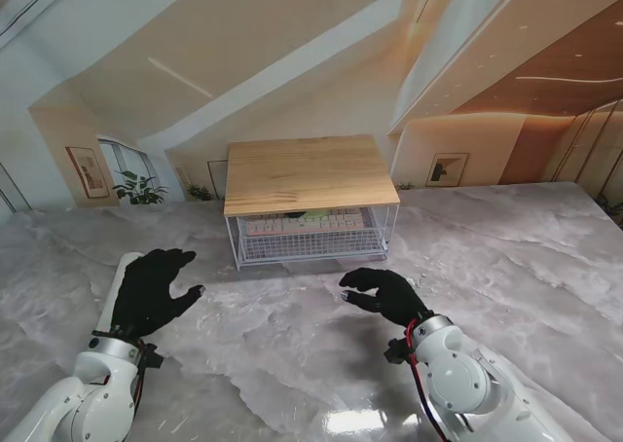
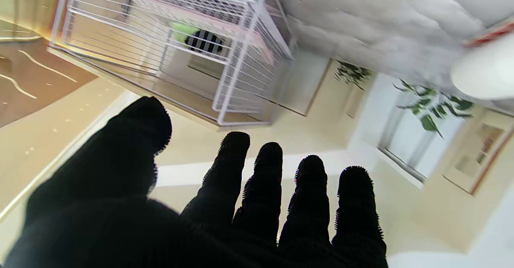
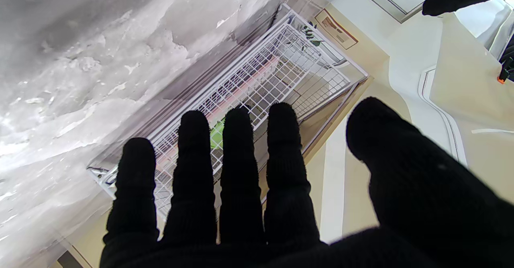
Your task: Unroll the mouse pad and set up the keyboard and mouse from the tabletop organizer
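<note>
Starting posture. The wire organizer [image 1: 311, 230] with wooden top stands on the marble surface [image 1: 292, 354], centred and farther from me than both hands. Inside it lie a pale keyboard [image 1: 310, 224] and a dark item beside something green, perhaps the mouse or the rolled pad; which cannot be told. Left hand [image 1: 151, 291] and right hand [image 1: 387, 294] hover apart, the left open, the right partly open, holding nothing. Recommended approach: enter above the basket's wire front, level, clearing the wire frame before closing.
</note>
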You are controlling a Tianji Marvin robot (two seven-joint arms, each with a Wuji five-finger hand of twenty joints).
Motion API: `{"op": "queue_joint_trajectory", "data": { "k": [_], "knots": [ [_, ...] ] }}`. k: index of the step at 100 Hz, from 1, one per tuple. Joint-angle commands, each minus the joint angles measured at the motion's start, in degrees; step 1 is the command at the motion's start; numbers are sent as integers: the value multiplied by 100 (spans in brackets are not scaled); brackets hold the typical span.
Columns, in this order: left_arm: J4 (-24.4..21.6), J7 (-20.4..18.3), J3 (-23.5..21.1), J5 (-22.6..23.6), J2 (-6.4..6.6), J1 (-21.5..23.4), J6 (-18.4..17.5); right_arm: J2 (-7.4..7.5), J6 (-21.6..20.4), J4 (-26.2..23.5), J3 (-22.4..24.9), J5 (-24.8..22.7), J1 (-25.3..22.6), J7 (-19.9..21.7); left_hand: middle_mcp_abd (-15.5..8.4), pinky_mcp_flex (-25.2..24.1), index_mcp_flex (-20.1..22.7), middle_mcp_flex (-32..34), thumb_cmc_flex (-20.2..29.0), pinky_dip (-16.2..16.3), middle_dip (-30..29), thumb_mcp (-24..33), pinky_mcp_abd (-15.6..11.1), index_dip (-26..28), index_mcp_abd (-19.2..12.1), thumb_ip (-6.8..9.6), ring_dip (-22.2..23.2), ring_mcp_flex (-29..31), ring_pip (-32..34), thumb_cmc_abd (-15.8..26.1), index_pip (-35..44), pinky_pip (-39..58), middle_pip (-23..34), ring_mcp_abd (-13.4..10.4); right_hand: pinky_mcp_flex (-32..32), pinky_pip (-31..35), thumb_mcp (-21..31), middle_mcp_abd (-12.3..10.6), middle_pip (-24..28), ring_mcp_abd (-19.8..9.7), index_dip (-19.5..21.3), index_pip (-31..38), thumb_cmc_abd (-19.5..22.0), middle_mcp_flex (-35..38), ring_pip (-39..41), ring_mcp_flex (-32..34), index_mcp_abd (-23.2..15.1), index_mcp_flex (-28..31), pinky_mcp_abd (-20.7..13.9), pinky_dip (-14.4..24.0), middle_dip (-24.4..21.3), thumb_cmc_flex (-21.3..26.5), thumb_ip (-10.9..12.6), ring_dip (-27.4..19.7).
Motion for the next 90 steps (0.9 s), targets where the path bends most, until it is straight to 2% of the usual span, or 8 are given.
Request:
{"op": "queue_joint_trajectory", "data": {
  "k": [1, 20, 41, 60, 90],
  "knots": [
    [-7, 105, -100, 76, 37, 80, 111, -25, -29, 17, -49, 8, 18, 108, -109, -43, -185, -284, -95, -60, 12, 121, -201, 0, 36, 108, -12, -265, -134, -120, -18, -135, -29, -43, -64, -60, -93, -188, -38, -151, -59, -82, 111, -184, -72, -246, -72, -209, -78, -80, -43, -175, 98, -64],
    [15, 269, -258, 579, 61, 172, 839, -30, -13, 74, -134, 45, 94, 130, -69, -45, -387, -480, -190, -80, 10, 179, -252, -17, 120, 87, -20, -305, -347, -298, -54, -390, -17, 14, -71, -65, -88, -191, -34, -155, -58, -78, 107, -188, -71, -252, -74, -213, -84, -79, -41, -172, 99, -63],
    [126, 117, -345, 892, 102, 209, 1513, -37, 21, 97, -199, 61, 122, 125, -2, -25, -536, -636, -305, -4, -10, 199, -244, -73, 212, 86, 33, -322, -433, -414, -157, -447, -48, 112, -72, -65, -85, -181, -31, -151, -58, -74, 99, -195, -71, -254, -75, -218, -80, -76, -40, -174, 99, -63],
    [213, -60, -410, 1033, 127, 285, 1892, -30, 65, 74, -214, 57, 122, 159, 115, 3, -539, -642, -396, 116, -51, 174, -158, -130, 328, 65, 118, -303, -391, -537, -238, -346, -84, 250, -71, -66, -86, -195, -30, -148, -60, -72, 104, -199, -69, -258, -75, -216, -86, -74, -39, -176, 98, -62],
    [199, -677, -491, 1247, 200, 361, 2340, -31, 89, 96, -259, 75, 148, 176, 428, -20, -308, -444, -376, 228, -112, -63, -64, -130, 635, -85, 288, -275, 185, -700, -190, 415, -103, 567, -70, -66, -87, -186, -26, -150, -60, -67, 102, -194, -66, -255, -77, -215, -85, -72, -38, -176, 98, -61]
  ]
}}
